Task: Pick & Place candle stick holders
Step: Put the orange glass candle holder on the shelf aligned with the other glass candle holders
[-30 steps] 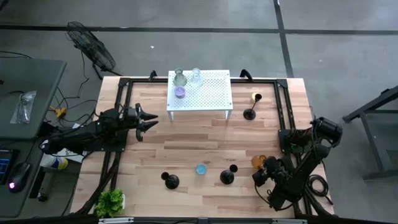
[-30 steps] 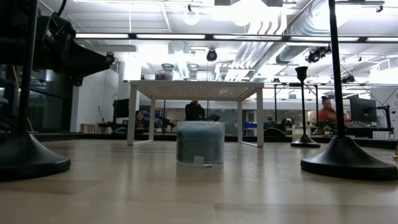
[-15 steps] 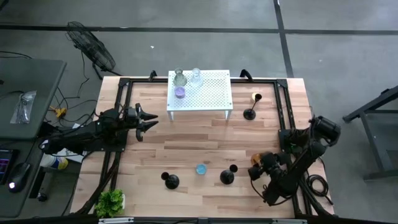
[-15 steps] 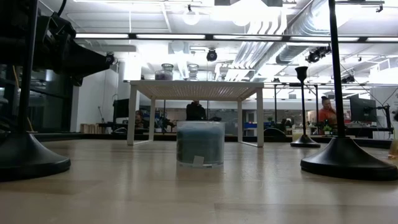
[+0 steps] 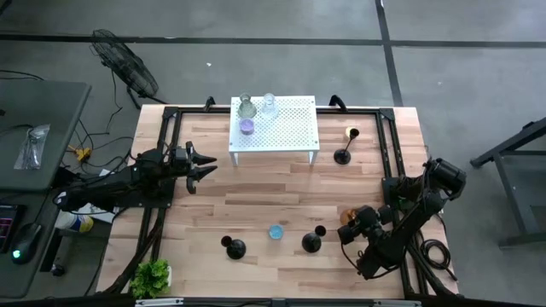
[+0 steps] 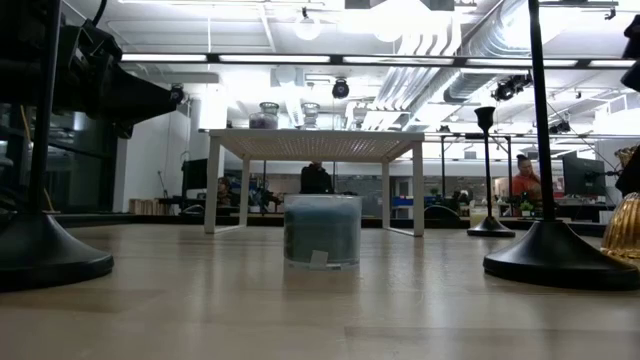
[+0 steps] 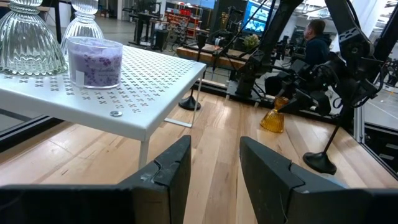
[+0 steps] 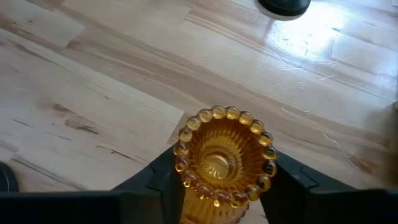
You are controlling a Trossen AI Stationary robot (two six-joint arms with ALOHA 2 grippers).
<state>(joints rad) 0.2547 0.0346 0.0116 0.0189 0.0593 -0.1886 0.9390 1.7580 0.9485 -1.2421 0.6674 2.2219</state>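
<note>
Amber glass holder sits squarely between your right gripper's two dark fingers, one on each side of its ribbed body, its beaded rim facing the wrist camera; the fingers are closing on it. From above, you see it as an orange spot at the gripper's tip, near the table's right front area, just right of a black candle stick holder. The left wrist view shows the amber piece flared end down, close above the wood. Your blue glass cup stands just left of that black holder, and a second black holder stands farther left. A third black holder stands near the right rear, beside the white perforated stand. On the stand's left end you have a purple cup, a greenish glass and a clear glass grouped together. Your left gripper waits at the table's left side, well apart from the holders, its fingers parted with nothing between them.
</note>
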